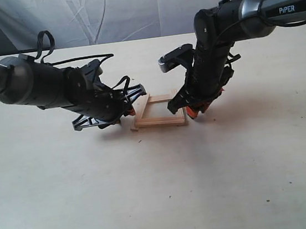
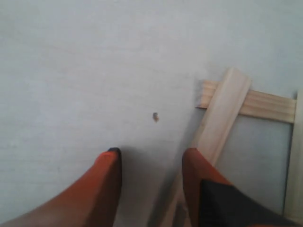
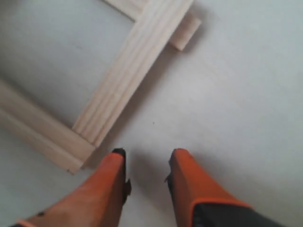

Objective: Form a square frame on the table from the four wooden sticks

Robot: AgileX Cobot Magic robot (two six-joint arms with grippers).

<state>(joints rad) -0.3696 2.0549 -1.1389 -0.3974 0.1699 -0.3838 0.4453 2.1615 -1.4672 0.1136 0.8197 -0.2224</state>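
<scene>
The four wooden sticks lie joined as a small square frame [image 1: 159, 111] in the middle of the table [image 1: 162, 191]. My left gripper [image 1: 128, 109] sits just left of the frame, open, with only bare table between its orange fingers [image 2: 105, 184]. One finger stands over the frame's left stick [image 2: 221, 118], which crosses another stick [image 2: 265, 105] at the corner. My right gripper [image 1: 196, 109] hangs just right of the frame, open and holding nothing. In the right wrist view its orange fingers [image 3: 106, 184] stand beside the frame's right stick [image 3: 132, 71] and near stick [image 3: 38, 132].
A pale crumpled cloth backdrop [image 1: 129, 11] hangs behind the table's far edge. Tiny dark specks [image 2: 155, 117] dot the tabletop. Both black arms reach in from the sides and meet around the frame.
</scene>
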